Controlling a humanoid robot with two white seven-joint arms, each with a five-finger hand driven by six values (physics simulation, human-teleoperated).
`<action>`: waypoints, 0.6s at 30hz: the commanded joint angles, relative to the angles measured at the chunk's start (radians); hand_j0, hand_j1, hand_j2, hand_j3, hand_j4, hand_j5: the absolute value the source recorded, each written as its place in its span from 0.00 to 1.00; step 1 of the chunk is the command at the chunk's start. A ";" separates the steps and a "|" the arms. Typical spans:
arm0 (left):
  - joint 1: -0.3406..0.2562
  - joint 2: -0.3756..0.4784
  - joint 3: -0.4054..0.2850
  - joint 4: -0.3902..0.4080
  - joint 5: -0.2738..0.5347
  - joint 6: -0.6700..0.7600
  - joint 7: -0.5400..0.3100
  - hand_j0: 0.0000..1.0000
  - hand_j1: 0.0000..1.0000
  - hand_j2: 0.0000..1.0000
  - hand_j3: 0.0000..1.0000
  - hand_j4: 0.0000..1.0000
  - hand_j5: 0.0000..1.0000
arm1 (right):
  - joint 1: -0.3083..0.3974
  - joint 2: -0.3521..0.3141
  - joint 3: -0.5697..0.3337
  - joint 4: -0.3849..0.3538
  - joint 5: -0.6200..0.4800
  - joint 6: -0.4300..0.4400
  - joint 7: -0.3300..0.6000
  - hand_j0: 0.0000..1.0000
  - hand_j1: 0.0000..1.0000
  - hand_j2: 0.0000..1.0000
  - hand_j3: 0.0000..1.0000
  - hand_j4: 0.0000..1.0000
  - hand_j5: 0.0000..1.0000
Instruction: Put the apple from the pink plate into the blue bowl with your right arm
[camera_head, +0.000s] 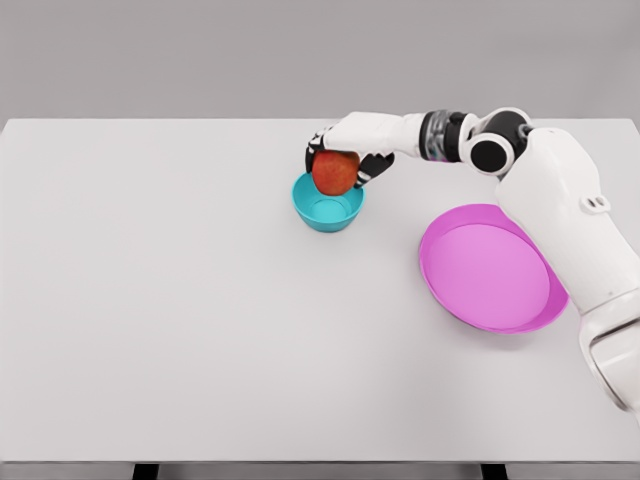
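1. View: single head view, looking down on a white table (200, 330) against a plain grey backdrop.
2. Right arm (560, 200): enters from the lower right edge, runs up past the pink plate, bends at a dark-ringed joint near the table's far right side, then reaches leftward along the far part of the table.
3. Right hand (345, 150): at the end of that reach, directly over the blue bowl. Its fingers are curled around the apple; dark fingertips show on the apple's left side and on its right, the white back of the hand sits on top.
4. Apple (335, 172): red-orange, held in the right hand. Its lower part overlaps the bowl's far rim in this view. Whether it touches the bowl's inside or is just above it cannot be told from this angle.
5. Blue bowl (328, 212): teal-blue, upright, near the table's centre and slightly toward the far side. Part of its interior is visible in front of the apple.
6. Pink plate (490, 268): magenta, to the right of the bowl and nearer the camera, well apart from it. Its right edge is partly covered by the forearm.
7. Left arm: does not appear in the view.
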 joint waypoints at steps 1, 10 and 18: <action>0.000 0.000 0.000 0.000 0.000 0.000 0.000 1.00 1.00 1.00 1.00 1.00 1.00 | 0.000 0.003 0.000 0.009 -0.004 0.003 0.000 0.53 0.53 0.53 0.53 0.53 0.53; 0.000 0.000 0.000 0.000 0.000 0.000 0.000 1.00 1.00 1.00 1.00 1.00 1.00 | -0.008 0.014 0.017 0.009 -0.004 0.003 0.000 0.56 0.56 0.56 0.56 0.56 0.56; 0.000 0.000 0.000 0.000 0.000 0.000 0.000 1.00 1.00 1.00 1.00 1.00 1.00 | -0.008 0.014 0.017 0.012 -0.004 0.003 0.000 1.00 1.00 1.00 1.00 1.00 1.00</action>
